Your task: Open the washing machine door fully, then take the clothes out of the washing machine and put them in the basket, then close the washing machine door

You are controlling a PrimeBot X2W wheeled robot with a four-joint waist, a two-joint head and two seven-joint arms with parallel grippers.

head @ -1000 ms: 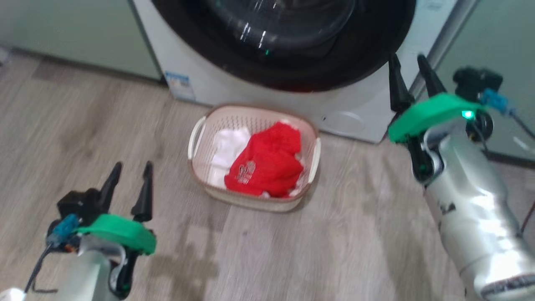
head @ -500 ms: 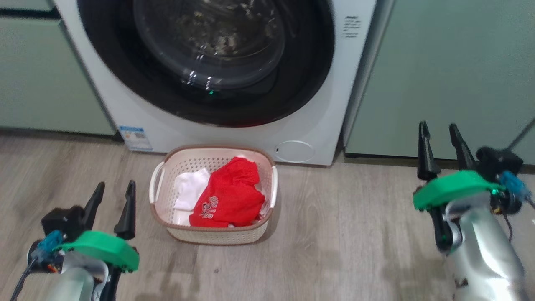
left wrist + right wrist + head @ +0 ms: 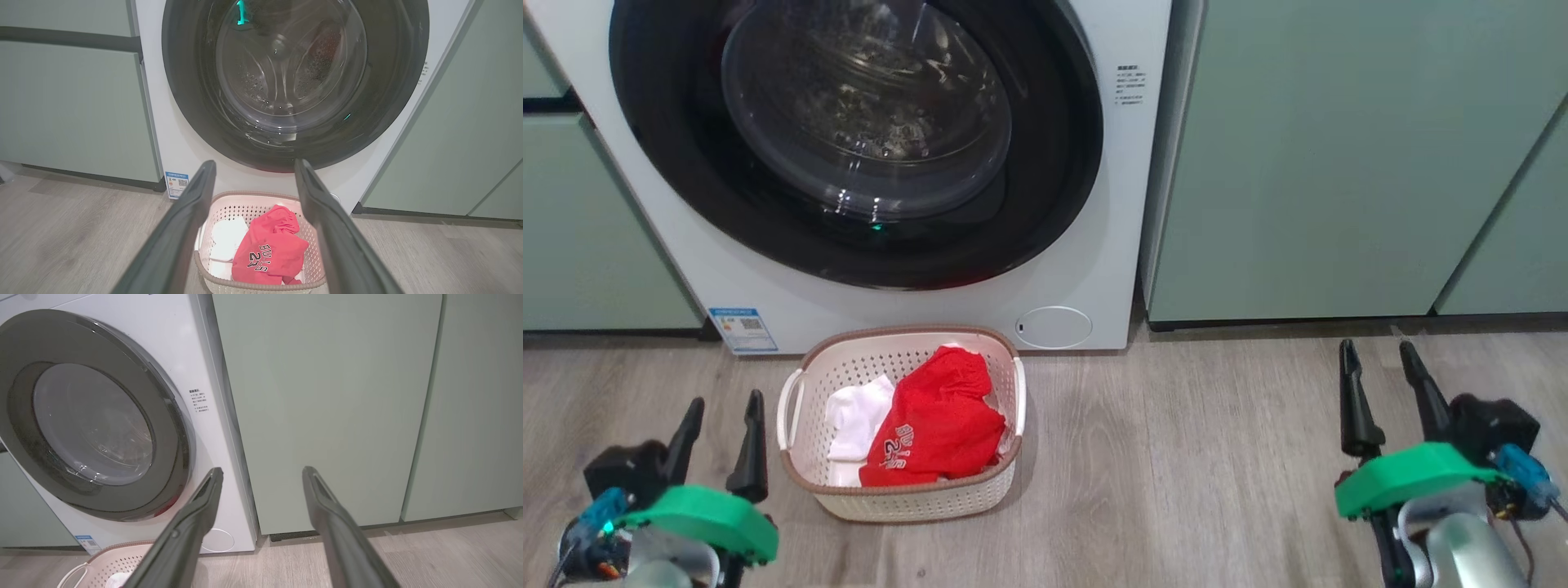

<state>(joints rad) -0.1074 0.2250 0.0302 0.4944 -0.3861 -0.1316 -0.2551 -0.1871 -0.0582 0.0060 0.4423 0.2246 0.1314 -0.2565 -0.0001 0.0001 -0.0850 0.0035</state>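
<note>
Basket (image 3: 907,502), long axis along washing machine (image 3: 1107,245)

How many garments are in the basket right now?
2 in the basket: the red jersey across the middle and right, the white garment on the left. More may be hidden beneath.

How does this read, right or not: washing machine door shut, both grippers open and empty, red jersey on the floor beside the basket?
One error: the head view shows the red jersey inside the basket, not on the floor beside it. The rest stands.
</note>
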